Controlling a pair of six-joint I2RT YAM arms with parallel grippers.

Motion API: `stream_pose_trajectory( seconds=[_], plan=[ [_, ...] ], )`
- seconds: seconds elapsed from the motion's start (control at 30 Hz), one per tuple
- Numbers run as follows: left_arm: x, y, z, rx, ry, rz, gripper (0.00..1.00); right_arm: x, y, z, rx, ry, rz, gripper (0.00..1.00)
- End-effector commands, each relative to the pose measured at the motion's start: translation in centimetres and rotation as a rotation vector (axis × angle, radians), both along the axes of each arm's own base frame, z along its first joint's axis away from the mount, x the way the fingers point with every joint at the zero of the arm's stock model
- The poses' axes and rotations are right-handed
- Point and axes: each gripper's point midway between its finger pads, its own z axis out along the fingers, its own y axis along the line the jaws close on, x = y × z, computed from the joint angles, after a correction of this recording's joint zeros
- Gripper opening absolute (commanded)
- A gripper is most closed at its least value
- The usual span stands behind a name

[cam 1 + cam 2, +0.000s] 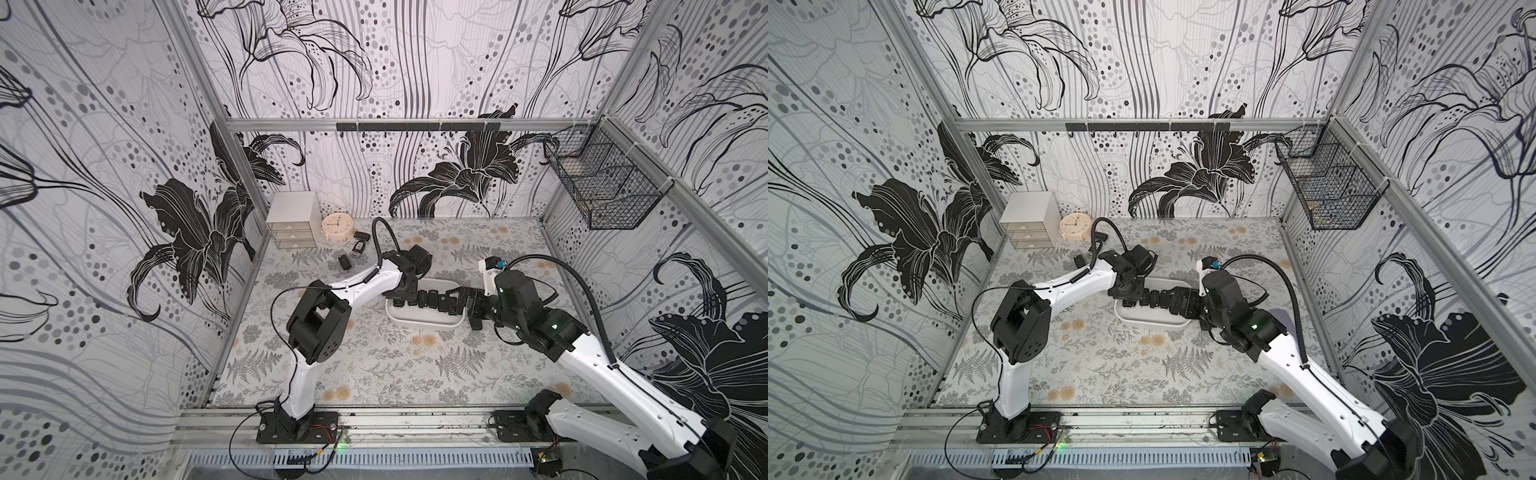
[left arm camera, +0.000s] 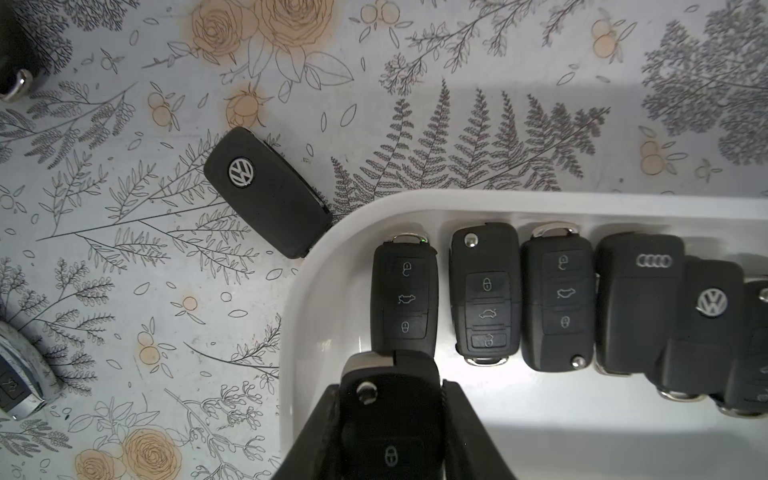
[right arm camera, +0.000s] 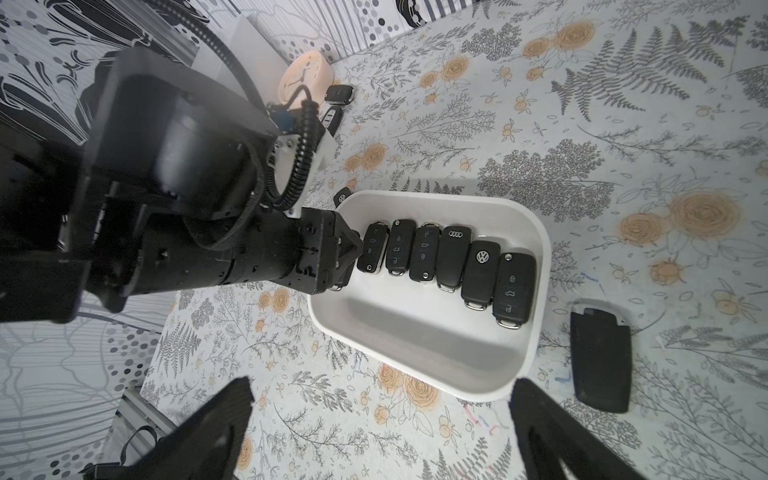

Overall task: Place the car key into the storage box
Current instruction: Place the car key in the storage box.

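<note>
The left gripper (image 2: 392,386) is clamped on the black flip-type car key (image 2: 388,440), held just inside one rounded end of the shallow white plastic storage box (image 2: 297,316). The key's head overlaps the end fob of a row of six black key fobs (image 3: 453,257) along one long wall, and the floor along the opposite wall is bare. The right gripper (image 3: 382,386) is spread wide at the box's other end, grasping nothing; a loose black Volkswagen-badged key (image 2: 266,195) touches the rim's outer corner

Storage box (image 2: 316,266) was plain white; key fobs (image 2: 484,295) in it were black with silver trim. Tabletop (image 1: 374,374) bore grey ferns and peach roses on pale ground. Walls (image 1: 104,166) showed black lilies, grey dots.
</note>
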Motion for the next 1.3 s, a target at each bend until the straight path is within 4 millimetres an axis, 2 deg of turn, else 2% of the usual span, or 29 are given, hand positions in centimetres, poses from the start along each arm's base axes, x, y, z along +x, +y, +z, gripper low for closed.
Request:
stream_pose_trajectory(
  seconds=[0.0,0.3,0.5,0.73,0.87,1.13,1.2,1.27],
  plan=[
    [0.1,-1.1,0.6,-0.011,-0.022,0.008,0.29,-0.6,-0.6,-0.9,-0.043,0.002,0.013,1.0],
    [0.0,-0.3,-0.3,0.041,-0.019,0.026,0.29,-0.7,-0.1,-1.6,-0.036,0.019,0.04,1.0],
    [-0.3,-0.9,-1.1,0.03,0.009,0.009,0.29,-0.8,-0.1,-1.6,-0.042,0.019,0.045,1.0],
    [-1.2,-0.3,-1.4,0.037,0.025,0.021,0.28,-0.7,-0.4,-1.8,-0.044,0.019,0.035,1.0],
    [-1.9,-0.6,-1.4,0.02,0.028,0.022,0.28,-0.5,-0.2,-1.7,-0.039,0.015,0.036,1.0],
    [-1.9,-0.5,-1.4,0.037,0.028,0.017,0.28,-0.3,0.1,-1.7,-0.036,0.017,0.041,1.0],
    [-1.9,-0.8,-1.7,0.025,0.036,0.013,0.24,-0.3,0.1,-1.7,-0.037,0.016,0.041,1.0],
    [-1.9,-0.9,-1.9,0.025,0.039,0.017,0.24,-0.3,0.0,-1.7,-0.039,0.017,0.039,1.0]
  ],
)
